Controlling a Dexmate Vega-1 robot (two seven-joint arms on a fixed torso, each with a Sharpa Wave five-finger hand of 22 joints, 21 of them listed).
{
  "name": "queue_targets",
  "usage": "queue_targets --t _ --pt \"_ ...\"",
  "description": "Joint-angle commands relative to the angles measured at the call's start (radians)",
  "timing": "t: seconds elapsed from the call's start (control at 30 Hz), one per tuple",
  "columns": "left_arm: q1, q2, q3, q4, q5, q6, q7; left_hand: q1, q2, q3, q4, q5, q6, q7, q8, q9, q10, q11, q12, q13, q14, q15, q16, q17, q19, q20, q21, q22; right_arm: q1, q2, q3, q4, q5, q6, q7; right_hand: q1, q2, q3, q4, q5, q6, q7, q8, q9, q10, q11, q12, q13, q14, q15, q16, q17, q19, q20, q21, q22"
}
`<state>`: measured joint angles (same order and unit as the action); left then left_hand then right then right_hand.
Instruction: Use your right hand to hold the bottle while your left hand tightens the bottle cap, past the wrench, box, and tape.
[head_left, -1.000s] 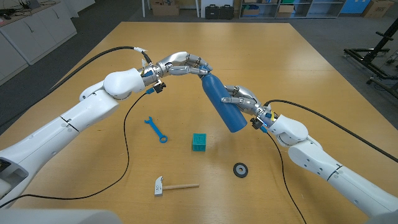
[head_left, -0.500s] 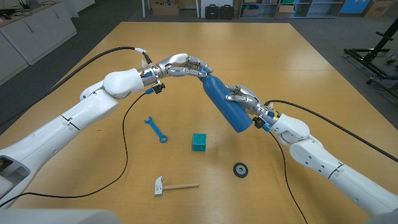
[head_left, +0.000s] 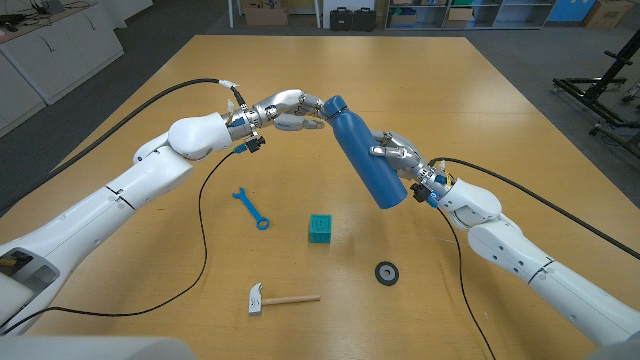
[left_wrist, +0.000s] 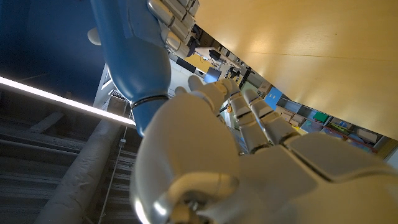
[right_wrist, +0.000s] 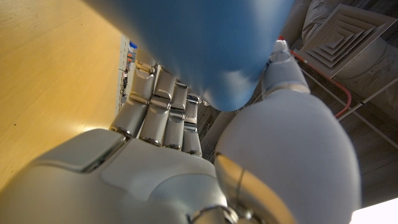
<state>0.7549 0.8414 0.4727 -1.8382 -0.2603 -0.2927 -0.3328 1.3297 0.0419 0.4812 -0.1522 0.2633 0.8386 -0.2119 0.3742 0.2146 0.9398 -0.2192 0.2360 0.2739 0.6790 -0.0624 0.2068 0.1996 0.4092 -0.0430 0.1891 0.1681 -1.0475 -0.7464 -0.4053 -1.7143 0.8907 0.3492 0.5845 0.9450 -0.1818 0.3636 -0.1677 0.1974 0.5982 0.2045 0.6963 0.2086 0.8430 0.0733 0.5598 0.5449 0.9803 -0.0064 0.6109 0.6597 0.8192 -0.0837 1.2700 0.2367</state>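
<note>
Blue bottle (head_left: 364, 154) is held tilted above the counter (head_left: 480, 90), frame centre, gripped by the right hand (head_left: 400, 160); cap (head_left: 333, 103) is beside the open left hand (head_left: 290, 108) fingers (left_wrist: 261, 121). No readable label.

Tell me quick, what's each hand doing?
Left hand: fingers at the bottle cap.
Right hand: holding the blue bottle.

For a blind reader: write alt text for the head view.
The right hand holds a tilted blue metal bottle above the wooden table while the left hand is at its cap. Nearer lie a blue wrench, teal box and black tape roll.
</note>
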Motion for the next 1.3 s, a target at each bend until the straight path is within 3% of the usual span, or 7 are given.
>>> queue_targets --t 0.03,0.1,0.3,0.47,0.6,0.87,1.3 --pt "0.005 -0.01 -0.007 -0.016 0.068 0.015 0.059 -0.313 -0.043 -0.097 0.095 -0.008 -0.109 0.001 -0.06 -0.002 -0.134 0.007 -0.046 -0.015 -0.038 -0.154 -0.021 -0.005 0.011 0.032 0.005 0.006 0.01 0.008 0.0 0.002 0.001 -0.018 0.015 0.278 0.281 0.025 0.009 0.005 0.273 -0.255 0.021 0.004 0.245 -0.238 0.002 0.005 0.153 -0.205 0.003 0.003 0.013 -0.144 0.01 -0.001" --pt "-0.01 -0.008 0.001 -0.006 0.029 0.052 0.021 -0.474 -0.061 -0.144 0.147 -0.027 -0.161 0.045 -0.089 0.0 -0.198 0.014 -0.046 -0.012 -0.064 -0.137 -0.016 -0.005 -0.001 0.069 0.003 0.007 0.007 0.008 0.001 -0.001 -0.002 -0.017 0.013 0.278 0.281 0.025 0.009 0.005 0.272 -0.256 0.02 0.004 0.245 -0.238 0.002 0.005 0.153 -0.205 0.002 0.003 0.013 -0.144 0.01 -0.001" --pt "-0.037 0.007 0.008 0.001 0.014 0.14 0.002 -0.632 -0.072 -0.186 0.188 -0.051 -0.226 0.162 -0.127 0.001 -0.238 0.148 -0.04 -0.02 -0.096 -0.07 -0.014 -0.006 -0.028 0.127 0.001 0.009 -0.001 0.011 0.001 -0.004 -0.012 -0.012 0.005 0.278 0.281 0.026 0.009 0.004 0.271 -0.256 0.019 0.004 0.247 -0.238 0.001 0.006 0.152 -0.204 0.001 0.004 0.012 -0.144 0.011 -0.002" --pt "-0.082 0.017 0.024 0.023 -0.008 0.168 -0.066 -0.678 -0.105 -0.208 0.185 -0.064 -0.297 0.161 -0.157 0.002 -0.284 0.178 -0.044 -0.022 -0.138 -0.017 -0.021 -0.008 -0.037 0.167 0.002 0.009 -0.006 0.015 -0.001 0.002 -0.018 -0.01 -0.002 0.277 0.281 0.026 0.01 0.004 0.272 -0.255 0.019 0.004 0.245 -0.237 0.0 0.008 0.152 -0.204 0.0 0.005 0.012 -0.144 0.011 -0.003" --pt "-0.112 0.018 0.034 0.042 -0.054 0.186 -0.129 -0.683 -0.115 -0.21 0.174 -0.067 -0.301 0.098 -0.157 0.003 -0.296 0.192 -0.042 -0.025 -0.149 -0.007 -0.02 -0.01 -0.034 0.18 0.003 0.008 -0.01 0.016 0.001 0.004 -0.024 -0.007 -0.01 0.277 0.281 0.026 0.01 0.004 0.271 -0.256 0.019 0.004 0.244 -0.238 0.0 0.009 0.152 -0.204 -0.001 0.005 0.012 -0.144 0.011 -0.004" --pt "-0.045 0.022 -0.025 -0.051 -0.09 0.313 0.039 -0.741 -0.064 -0.201 0.194 -0.072 -0.223 0.197 -0.123 0.011 -0.199 0.176 0.002 -0.025 -0.086 -0.032 0.009 -0.006 0.022 0.163 0.021 0.009 -0.014 0.017 -0.001 0.001 -0.032 -0.002 -0.01 0.276 0.28 0.027 0.009 0.004 0.271 -0.255 0.018 0.004 0.244 -0.24 -0.002 0.011 0.152 -0.204 -0.003 0.006 0.01 -0.144 0.012 -0.006" --pt "-0.04 -0.012 -0.007 -0.04 -0.182 0.333 0.012 -0.796 -0.016 -0.193 0.214 -0.076 -0.176 0.22 -0.11 0.009 -0.126 0.184 0.023 -0.027 -0.045 -0.034 0.013 -0.007 0.023 0.153 0.013 0.01 -0.018 0.011 -0.004 -0.012 -0.054 -0.002 -0.029 0.276 0.281 0.028 0.01 0.003 0.271 -0.256 0.018 0.004 0.243 -0.238 -0.005 0.012 0.152 -0.204 -0.005 0.008 0.008 -0.144 0.013 -0.008"
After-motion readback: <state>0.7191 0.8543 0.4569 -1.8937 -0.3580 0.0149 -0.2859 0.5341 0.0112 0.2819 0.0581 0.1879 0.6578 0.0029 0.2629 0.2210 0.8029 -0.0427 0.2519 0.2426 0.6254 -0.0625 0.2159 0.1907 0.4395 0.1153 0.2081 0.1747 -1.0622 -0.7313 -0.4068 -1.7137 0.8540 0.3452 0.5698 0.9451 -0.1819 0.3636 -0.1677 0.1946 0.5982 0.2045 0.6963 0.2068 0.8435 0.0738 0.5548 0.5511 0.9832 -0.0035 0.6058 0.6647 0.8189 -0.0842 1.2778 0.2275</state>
